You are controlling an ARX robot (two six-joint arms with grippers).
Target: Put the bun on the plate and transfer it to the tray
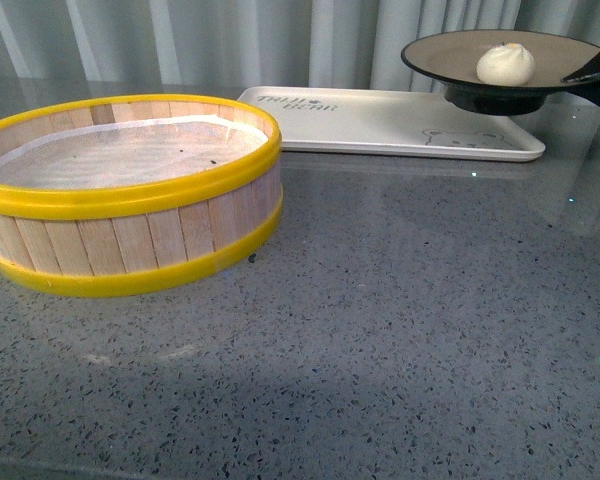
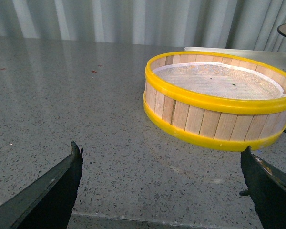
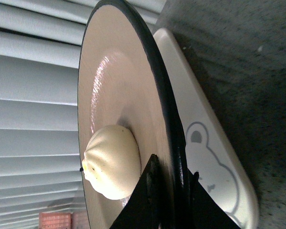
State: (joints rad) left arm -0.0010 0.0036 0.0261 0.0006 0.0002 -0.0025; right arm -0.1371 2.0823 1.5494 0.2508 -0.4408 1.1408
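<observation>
Bun (image 1: 506, 64) sits on plate (image 1: 442, 58), toward right of dish, pleated top up. Plate level over right end of tray (image 1: 380, 125); whether foot touches tray unclear. Right gripper (image 3: 174, 188) clamped on plate's black rim, one finger inside dish just beside bun, other under rim. Tray flat on speckled grey table (image 1: 380, 330), near curtain. Steamer basket (image 1: 130, 200) left of tray, paper-lined, well apart from plate. Left gripper (image 2: 162, 150) spread wide, holding nothing, low over table near basket.
</observation>
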